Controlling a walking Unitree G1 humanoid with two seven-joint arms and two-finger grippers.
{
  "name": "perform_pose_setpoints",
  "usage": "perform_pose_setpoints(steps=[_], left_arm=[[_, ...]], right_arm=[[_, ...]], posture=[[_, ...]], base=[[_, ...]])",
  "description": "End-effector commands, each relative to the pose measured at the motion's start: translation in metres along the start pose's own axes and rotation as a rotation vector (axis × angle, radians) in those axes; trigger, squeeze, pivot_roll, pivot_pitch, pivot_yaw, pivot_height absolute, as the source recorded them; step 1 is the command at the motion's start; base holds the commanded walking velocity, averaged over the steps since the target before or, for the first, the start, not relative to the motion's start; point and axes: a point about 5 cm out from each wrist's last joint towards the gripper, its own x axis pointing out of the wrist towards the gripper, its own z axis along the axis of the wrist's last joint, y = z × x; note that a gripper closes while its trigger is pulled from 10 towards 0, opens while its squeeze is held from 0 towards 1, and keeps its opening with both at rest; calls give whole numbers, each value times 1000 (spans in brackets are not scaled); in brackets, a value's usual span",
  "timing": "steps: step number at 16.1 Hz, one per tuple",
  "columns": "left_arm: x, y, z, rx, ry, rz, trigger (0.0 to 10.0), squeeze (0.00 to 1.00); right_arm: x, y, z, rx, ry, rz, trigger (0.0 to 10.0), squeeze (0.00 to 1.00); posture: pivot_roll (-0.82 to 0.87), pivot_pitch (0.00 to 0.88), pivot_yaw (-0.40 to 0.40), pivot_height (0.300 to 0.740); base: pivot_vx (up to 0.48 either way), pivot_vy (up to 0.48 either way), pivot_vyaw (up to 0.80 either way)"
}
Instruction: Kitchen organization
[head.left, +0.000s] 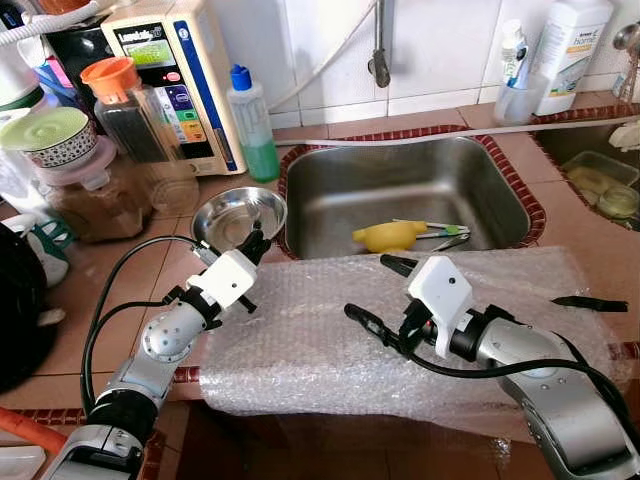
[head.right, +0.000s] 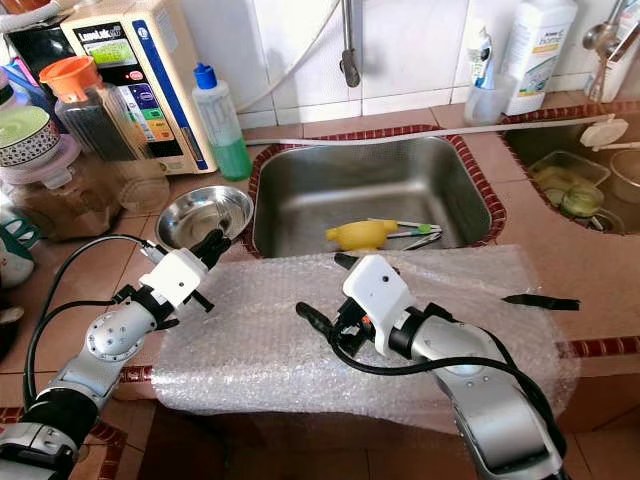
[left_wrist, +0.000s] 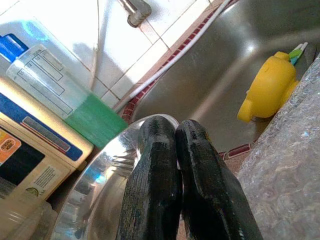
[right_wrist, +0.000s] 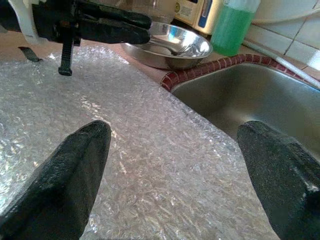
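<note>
With my left gripper (head.left: 257, 243) pinched shut and empty at the rim of the round shiny steel bowl (head.left: 237, 217) beside the sink, and my right gripper (head.left: 375, 290) spread wide, empty, over the clear bubble-wrap sheet (head.left: 300, 340), I judge a careless nudge could tip the bowl.

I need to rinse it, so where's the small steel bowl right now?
The steel bowl sits on the counter left of the sink, in front of the green soap bottle, with the shut left claw at its near rim.

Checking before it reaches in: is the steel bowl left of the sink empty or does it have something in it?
Not empty. The bowl has a metal fork in it; the left claw covers part of its near rim.
</note>
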Motion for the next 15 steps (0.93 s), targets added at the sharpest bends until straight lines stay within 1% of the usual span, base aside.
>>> perform_pose_setpoints(steps=[1, 2, 3, 4, 6, 7, 9, 10, 12, 13, 14, 15], left_arm=[[-7, -7, -11, -13, 64, -39, 0, 0], [-6, -2, -8, -14, 50, -20, 0, 0], [-5, 1, -5, -33, 33, 3, 0, 0], [-3, 5, -3, -71, 26, 36, 0, 0], [2, 10, 6, -87, -11, 40, 0, 0], [7, 15, 15, -91, -41, 32, 0, 0], [11, 24, 26, -69, -74, 6, 0, 0], [14, 31, 35, -32, -100, -22, 0, 0], [18, 40, 48, 3, -132, -57, 0, 0], [20, 44, 54, 7, -144, -81, 0, 0], [20, 45, 59, 51, -149, -117, 0, 0], [19, 46, 61, 62, -150, -125, 0, 0]], right_arm=[[1, -1, 6, -17, -22, -4, 10000, 0], [1, -2, 6, -23, -23, -12, 10000, 0], [0, -5, 5, -26, -24, -23, 10000, 0], [0, -9, 6, -26, -33, -58, 10000, 0], [-1, -17, 6, -43, -37, -89, 10000, 0], [-2, -25, 6, -56, -35, -110, 10000, 0], [-4, -34, 5, -89, -26, -132, 10000, 0], [-6, -42, 6, -119, -20, -150, 10000, 0], [-9, -53, 5, -166, -6, -168, 10000, 0], [-9, -58, 5, -196, 1, -176, 10000, 0], [-9, -62, 5, -221, 8, -175, 10000, 0], [-9, -64, 6, -229, 9, -177, 10000, 0]], posture=[[-346, 111, 179, 740], [-348, 108, 178, 740], [-344, 108, 178, 740], [-342, 106, 178, 740], [-337, 105, 179, 740], [-335, 103, 179, 740], [-334, 102, 178, 740], [-334, 102, 178, 740], [-328, 97, 175, 740], [-327, 97, 175, 740], [-324, 96, 175, 740], [-324, 96, 175, 740]], base=[[0, 0, 0], [0, 0, 0], [0, 0, 0], [0, 0, 0], [0, 0, 0], [0, 0, 0], [0, 0, 0], [0, 0, 0], [0, 0, 0], [0, 0, 0], [0, 0, 0], [0, 0, 0]])
